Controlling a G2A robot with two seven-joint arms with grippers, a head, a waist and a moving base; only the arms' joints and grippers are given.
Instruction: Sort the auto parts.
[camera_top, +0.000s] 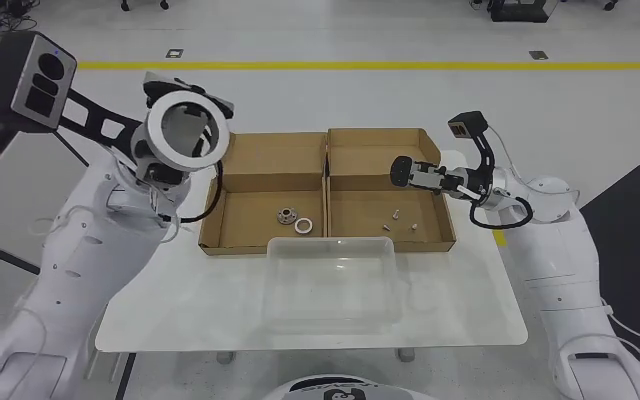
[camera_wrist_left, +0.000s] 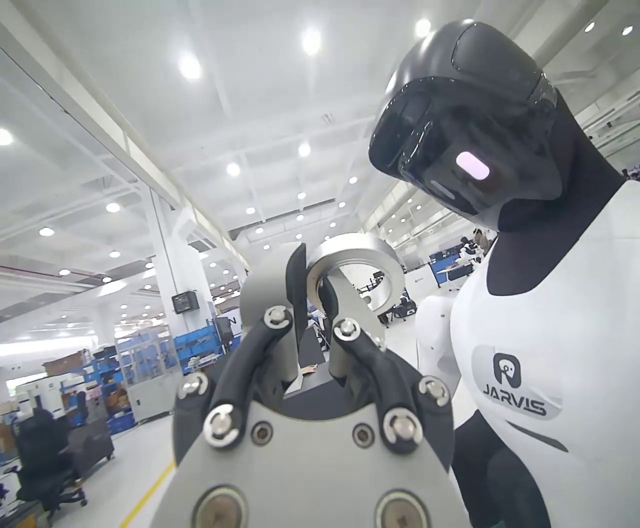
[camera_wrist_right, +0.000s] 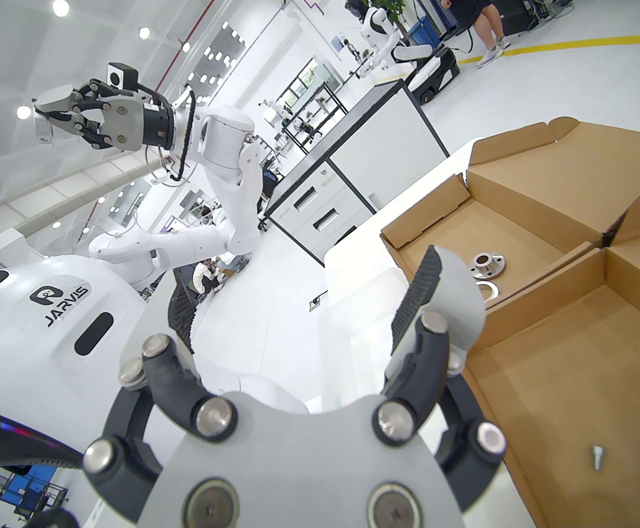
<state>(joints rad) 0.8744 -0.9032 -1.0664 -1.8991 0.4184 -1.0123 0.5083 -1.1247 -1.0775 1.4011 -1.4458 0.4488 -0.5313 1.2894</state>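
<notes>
Two cardboard boxes (camera_top: 262, 160) lie on the white table (camera_top: 450, 290), one beneath the spread, empty right gripper (camera_top: 400, 170). The left gripper (camera_wrist_left: 312, 274), raised beside them, clamps a metal ring (camera_wrist_left: 350, 247); a yellow floor line (camera_top: 400, 66) runs beyond.

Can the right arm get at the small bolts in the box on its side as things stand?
Probably yes: the right gripper is open over that open-topped box, and nothing covers the small bolts.

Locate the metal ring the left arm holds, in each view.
Top view: metal ring raised up, beside the left cardboard box.
Left wrist view: ring straight ahead, in the left gripper.
Right wrist view: ring far off, held high.
Shared landmark: the left gripper, shut on it.
</notes>
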